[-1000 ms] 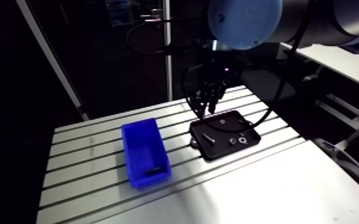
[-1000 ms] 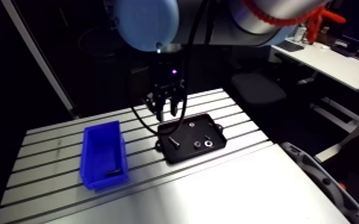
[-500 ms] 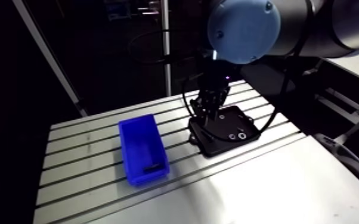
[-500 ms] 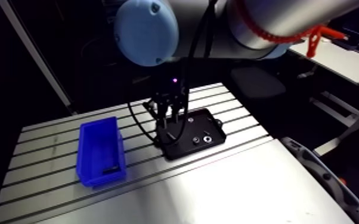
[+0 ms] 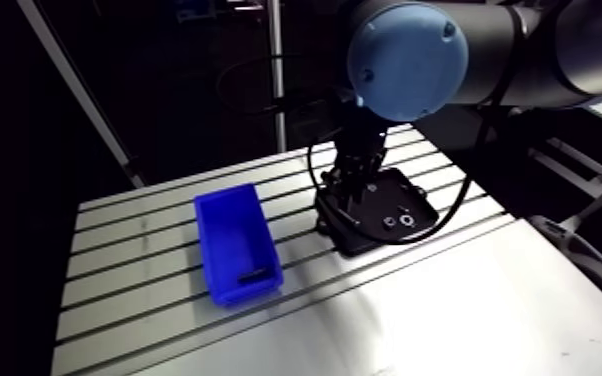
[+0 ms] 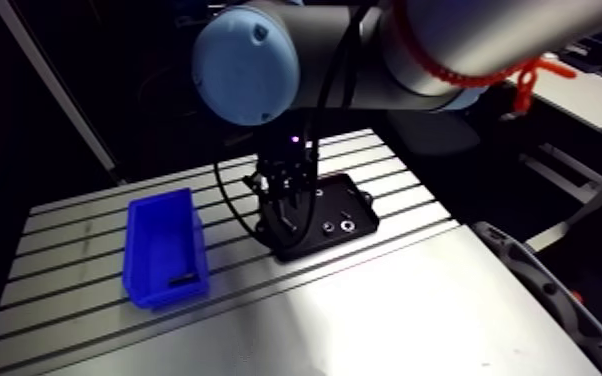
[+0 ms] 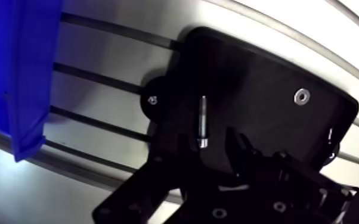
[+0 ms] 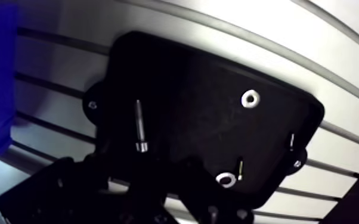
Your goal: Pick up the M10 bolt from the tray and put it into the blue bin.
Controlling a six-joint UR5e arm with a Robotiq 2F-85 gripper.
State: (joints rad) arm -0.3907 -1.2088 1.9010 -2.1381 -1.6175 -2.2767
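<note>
M10 bolt (image 7: 203, 121) lies flat in black tray (image 7: 259, 71), at its left end, the side toward blue bin (image 5: 233, 240). Long axis runs crosswise to slots of table (image 5: 125, 255), head toward gripper (image 7: 198, 156). Fingers spread, grasping nothing.
</note>
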